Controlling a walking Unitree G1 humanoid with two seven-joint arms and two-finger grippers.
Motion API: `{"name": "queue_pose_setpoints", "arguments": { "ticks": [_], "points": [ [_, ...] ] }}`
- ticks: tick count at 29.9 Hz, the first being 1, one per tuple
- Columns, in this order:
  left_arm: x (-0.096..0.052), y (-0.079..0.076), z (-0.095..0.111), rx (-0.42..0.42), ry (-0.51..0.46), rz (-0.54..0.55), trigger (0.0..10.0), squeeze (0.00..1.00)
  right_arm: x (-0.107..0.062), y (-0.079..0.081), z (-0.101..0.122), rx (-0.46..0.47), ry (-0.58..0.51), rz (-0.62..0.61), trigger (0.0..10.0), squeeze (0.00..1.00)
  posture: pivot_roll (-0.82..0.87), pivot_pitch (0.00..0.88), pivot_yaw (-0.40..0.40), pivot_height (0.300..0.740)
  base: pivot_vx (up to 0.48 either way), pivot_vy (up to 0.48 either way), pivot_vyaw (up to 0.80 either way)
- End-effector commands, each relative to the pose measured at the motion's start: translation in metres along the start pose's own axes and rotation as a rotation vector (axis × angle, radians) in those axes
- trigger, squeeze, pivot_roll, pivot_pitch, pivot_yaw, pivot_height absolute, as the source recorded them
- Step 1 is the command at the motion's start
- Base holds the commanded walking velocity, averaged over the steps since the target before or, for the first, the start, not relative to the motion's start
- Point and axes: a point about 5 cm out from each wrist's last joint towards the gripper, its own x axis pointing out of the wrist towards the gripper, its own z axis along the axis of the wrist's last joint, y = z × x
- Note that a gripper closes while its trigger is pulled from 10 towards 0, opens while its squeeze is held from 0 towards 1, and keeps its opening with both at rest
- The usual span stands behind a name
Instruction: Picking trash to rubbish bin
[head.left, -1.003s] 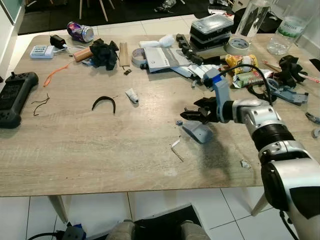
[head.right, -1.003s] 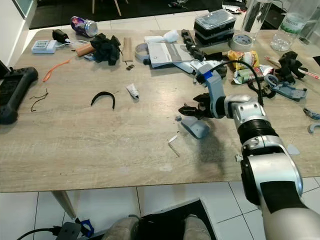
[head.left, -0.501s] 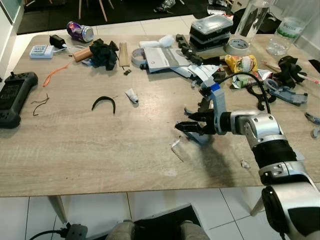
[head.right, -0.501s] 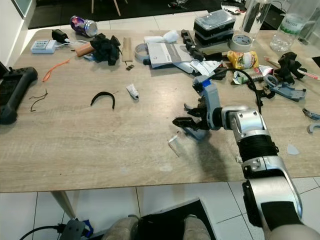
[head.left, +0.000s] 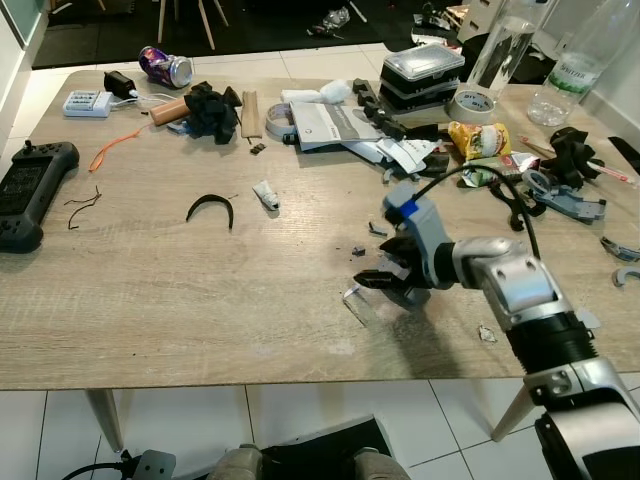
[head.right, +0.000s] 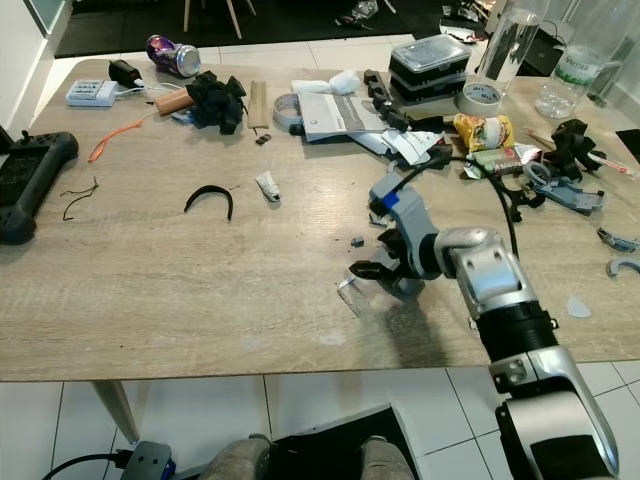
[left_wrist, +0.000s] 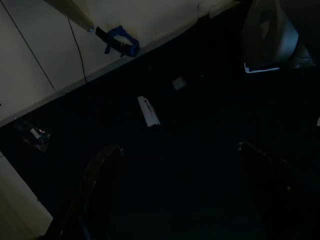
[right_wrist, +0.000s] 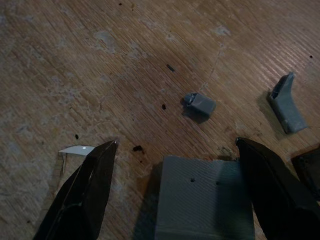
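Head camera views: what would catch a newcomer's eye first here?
The right claw, fingers open, sits low over a flat grey plastic piece near the front edge of the wooden table. Behind it, clutter crowds the far edge: a crushed can, papers, a yellow snack wrapper.

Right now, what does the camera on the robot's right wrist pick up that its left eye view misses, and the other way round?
Right wrist alone: wood grain, dark specks and a small grey chip seen close. Left eye alone: the whole cluttered table, a crushed can, a black controller and tape roll. Both: the right hand, open, low over the grey plastic piece, with a white scrap beside it.
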Motion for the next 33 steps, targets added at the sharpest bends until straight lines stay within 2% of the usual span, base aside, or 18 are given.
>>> {"name": "queue_pose_setpoints", "arguments": {
  "ticks": [1, 7, 11, 13, 18, 22, 31, 32, 33],
  "points": [
    [-0.001, -0.007, -0.010, -0.017, 0.035, -0.014, 10.0, 0.00, 0.006, 0.003, -0.019, 0.051, 0.066, 0.003, 10.0, 0.00, 0.05, 0.123, -0.036, 0.740, 0.000, 0.000, 0.00],
    [-0.001, -0.006, -0.012, -0.018, 0.041, -0.011, 10.0, 0.00, 0.006, 0.003, -0.023, 0.072, 0.065, -0.018, 10.0, 0.00, 0.06, 0.117, -0.036, 0.740, 0.000, 0.000, 0.00],
    [-0.001, -0.004, -0.011, -0.018, 0.039, -0.007, 10.0, 0.00, 0.001, -0.004, -0.020, 0.077, 0.045, -0.061, 10.0, 0.00, 0.06, 0.111, -0.038, 0.740, 0.000, 0.000, 0.00],
    [-0.001, -0.004, -0.010, -0.015, 0.037, -0.006, 10.0, 0.00, -0.007, -0.013, -0.011, 0.085, -0.001, -0.109, 10.0, 0.00, 0.06, 0.111, -0.038, 0.740, 0.000, 0.000, 0.00],
    [-0.001, -0.003, -0.008, -0.005, 0.035, -0.008, 10.0, 0.00, -0.020, -0.016, -0.001, 0.094, -0.043, -0.111, 10.0, 0.00, 0.05, 0.102, -0.037, 0.740, 0.000, 0.000, 0.00],
    [-0.001, -0.003, -0.008, -0.003, 0.036, -0.007, 10.0, 0.00, -0.019, -0.013, -0.004, 0.094, -0.033, -0.097, 10.0, 0.00, 0.05, 0.102, -0.037, 0.740, 0.000, 0.000, 0.00],
    [-0.001, -0.003, -0.007, -0.002, 0.034, -0.008, 10.0, 0.00, -0.005, -0.001, -0.023, 0.109, 0.025, -0.060, 10.0, 0.00, 0.05, 0.093, -0.040, 0.740, 0.000, 0.000, 0.00],
    [-0.001, -0.003, -0.007, -0.004, 0.033, -0.008, 10.0, 0.00, -0.001, 0.001, -0.028, 0.094, 0.052, -0.060, 0.0, 0.00, 0.05, 0.094, -0.040, 0.740, 0.000, 0.000, 0.00],
    [0.000, -0.003, -0.006, -0.005, 0.032, -0.008, 10.0, 0.00, 0.000, 0.002, -0.029, 0.090, 0.059, -0.060, 0.0, 0.00, 0.05, 0.094, -0.040, 0.740, 0.000, 0.000, 0.00]
  ]
}}
